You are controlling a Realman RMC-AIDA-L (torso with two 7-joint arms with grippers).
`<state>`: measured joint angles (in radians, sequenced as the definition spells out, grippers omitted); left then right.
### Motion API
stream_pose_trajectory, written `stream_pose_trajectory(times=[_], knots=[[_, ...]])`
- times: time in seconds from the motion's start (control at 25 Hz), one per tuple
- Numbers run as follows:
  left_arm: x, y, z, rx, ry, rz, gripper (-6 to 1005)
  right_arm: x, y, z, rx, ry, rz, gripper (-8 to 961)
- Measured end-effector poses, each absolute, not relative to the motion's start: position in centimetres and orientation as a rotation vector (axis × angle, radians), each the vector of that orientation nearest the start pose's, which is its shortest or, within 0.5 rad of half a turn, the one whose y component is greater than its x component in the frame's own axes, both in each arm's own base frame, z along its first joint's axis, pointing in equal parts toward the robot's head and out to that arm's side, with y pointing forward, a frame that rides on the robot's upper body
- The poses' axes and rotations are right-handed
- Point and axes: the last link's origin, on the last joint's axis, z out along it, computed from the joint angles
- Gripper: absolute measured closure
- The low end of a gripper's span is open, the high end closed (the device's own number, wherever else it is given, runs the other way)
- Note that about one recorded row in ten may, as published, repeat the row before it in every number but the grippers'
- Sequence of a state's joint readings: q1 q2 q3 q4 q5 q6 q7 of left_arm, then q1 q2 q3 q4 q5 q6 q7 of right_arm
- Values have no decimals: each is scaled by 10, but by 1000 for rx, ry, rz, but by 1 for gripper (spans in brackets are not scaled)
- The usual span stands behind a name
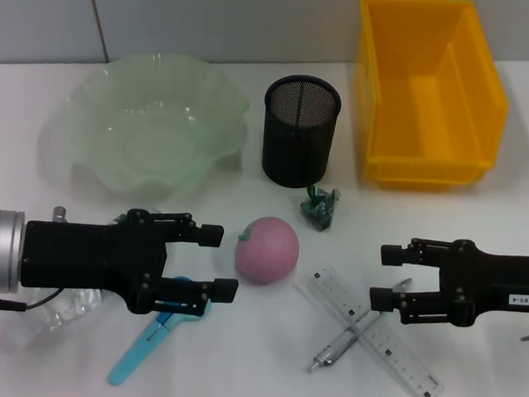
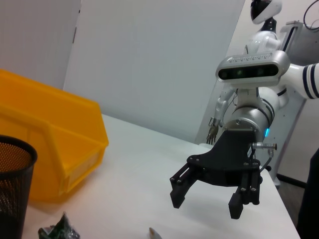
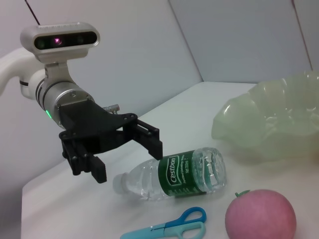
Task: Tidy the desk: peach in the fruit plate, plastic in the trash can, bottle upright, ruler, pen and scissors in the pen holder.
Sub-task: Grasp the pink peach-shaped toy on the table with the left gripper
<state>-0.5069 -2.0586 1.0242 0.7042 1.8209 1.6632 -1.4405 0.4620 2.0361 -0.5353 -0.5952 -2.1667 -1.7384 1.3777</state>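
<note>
Wall: pale grey panels (image 1: pixel 168 15) behind the table's far edge, with thin dark seams between them, one slanting.
Wall, side views: same plain panelling (image 2: pixel 159 64), matte and unmarked; a seam crosses it (image 3: pixel 189 45).
Furniture: white tabletop (image 1: pixel 35 364), smooth, faintly glossy.
Bystander: a white humanoid figure (image 2: pixel 266 30) stands beyond the table's end.
Light: even, diffuse; soft shadows only.

Open left end effector (image 3: pixel 124 154) above lying bottle (image 3: pixel 174 174), scissors (image 3: pixel 167 228) and peach (image 3: pixel 260 215) near, fruit plate (image 3: pixel 269 124) behind
</note>
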Motion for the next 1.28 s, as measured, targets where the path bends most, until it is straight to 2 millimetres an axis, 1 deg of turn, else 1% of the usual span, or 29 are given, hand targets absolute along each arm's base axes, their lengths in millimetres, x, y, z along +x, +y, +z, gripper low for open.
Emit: stream_pose_trajectory(times=[0.6, 0.76, 0.88, 1.04, 1.16, 1.28], knots=[[-227, 308, -21, -3024, -497, -720, 215, 300, 284, 12, -2787, 813, 714, 133], [-224, 310, -19, -3026, -466, -720, 214, 301, 284, 11, -2784, 822, 712, 133], [-215, 316, -17, -3026, -382, -711, 214, 301, 284, 10, -2784, 825, 713, 134], [-203, 329, -20, -3035, -283, -660, 213, 302, 283, 11, -2781, 830, 711, 134], [-192, 341, -28, -3043, -209, -572, 213, 304, 282, 11, -2778, 838, 709, 134], [-184, 348, -41, -3050, -121, -469, 213, 305, 281, 12, -2774, 841, 706, 134]])
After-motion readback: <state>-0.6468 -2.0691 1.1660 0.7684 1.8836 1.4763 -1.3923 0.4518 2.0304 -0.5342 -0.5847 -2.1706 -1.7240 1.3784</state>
